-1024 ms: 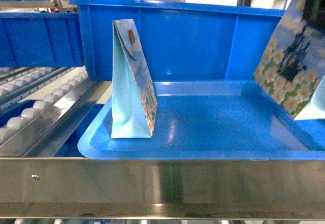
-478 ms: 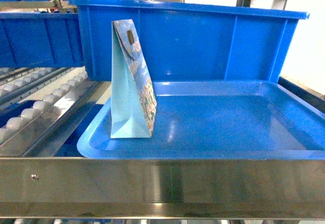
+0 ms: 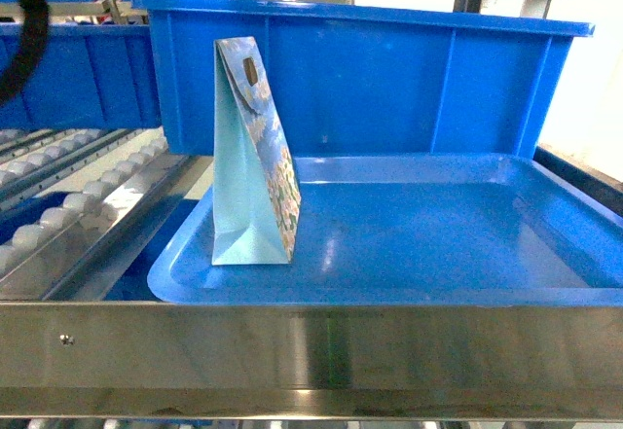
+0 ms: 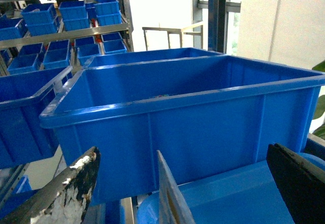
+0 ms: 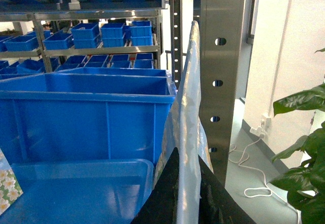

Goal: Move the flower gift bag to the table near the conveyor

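Standing upright on the blue tray (image 3: 467, 239), at its left end, is one flower gift bag (image 3: 255, 161), narrow side toward the head camera, flap folded over the top. Behind the tray sits a big blue bin (image 3: 389, 79), its front wall just behind the bag. Left of the tray runs the conveyor (image 3: 68, 215), steel lanes with white rollers. A steel rail (image 3: 311, 351) crosses below the tray's front edge.

Left gripper (image 4: 183, 183): fingers spread wide apart, one worn finger (image 4: 71, 193) to the left and one dark finger (image 4: 299, 183) to the right, with the top edge of the bag on the tray between them, not touching either. The bin fills the view beyond.

Right gripper (image 5: 185, 198): dark fingers pressed together on a second gift bag (image 5: 185, 112), seen edge-on, held up right of the bin, beside a perforated steel post (image 5: 223, 56). A corner of the first bag's flower print shows bottom left in that view. Green plant leaves (image 5: 304, 132) right of the post. The table is not in view.
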Controlling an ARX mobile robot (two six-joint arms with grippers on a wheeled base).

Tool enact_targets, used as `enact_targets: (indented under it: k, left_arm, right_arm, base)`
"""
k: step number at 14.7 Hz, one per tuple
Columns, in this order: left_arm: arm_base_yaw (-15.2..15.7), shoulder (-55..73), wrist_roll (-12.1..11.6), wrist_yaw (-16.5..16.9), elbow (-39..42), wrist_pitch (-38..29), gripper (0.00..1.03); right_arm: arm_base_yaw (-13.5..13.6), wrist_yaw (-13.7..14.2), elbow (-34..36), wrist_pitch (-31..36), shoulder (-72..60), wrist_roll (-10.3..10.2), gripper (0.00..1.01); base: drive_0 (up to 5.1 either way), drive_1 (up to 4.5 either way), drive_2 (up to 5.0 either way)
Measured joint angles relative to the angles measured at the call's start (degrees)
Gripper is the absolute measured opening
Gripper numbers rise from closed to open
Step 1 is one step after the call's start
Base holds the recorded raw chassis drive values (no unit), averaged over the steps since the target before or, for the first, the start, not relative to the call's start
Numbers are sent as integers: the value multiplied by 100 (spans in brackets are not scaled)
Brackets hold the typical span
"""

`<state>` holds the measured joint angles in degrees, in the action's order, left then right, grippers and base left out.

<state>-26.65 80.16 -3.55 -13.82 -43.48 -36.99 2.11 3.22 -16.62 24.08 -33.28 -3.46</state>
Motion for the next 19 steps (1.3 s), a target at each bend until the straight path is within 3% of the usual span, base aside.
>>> enact_targets:
  k: [3, 6, 10, 14, 17, 19]
  left_arm:
    - [-295, 706, 214, -787, -295, 57, 98]
    - [-306, 1220, 479, -1043, -516, 391, 95]
    - [-426, 1349, 817, -1134, -772, 892, 50]
    - [-529, 1344, 920, -1327, -723, 898, 3]
    - [-520, 1209, 957, -1335, -590, 861, 2]
    - [-481, 1034, 857, -1307, -365, 623, 2]
  right_arm:
    - [0, 0, 0, 0, 0, 2, 3]
    - [0, 0, 0, 0, 0, 0, 3]
    - [0, 0, 0, -2, 0, 2, 3]
    - [0, 0, 0, 0, 2, 0, 3]
    - [0, 0, 0, 0, 2, 2, 3]
    - [0, 0, 0, 0, 2, 2, 3]
  base:
    - [0, 0, 0]
    - [0, 0, 0]
    - [0, 0, 0]
    - [0, 0, 0]
    - [0, 0, 0]
    - [0, 0, 0]
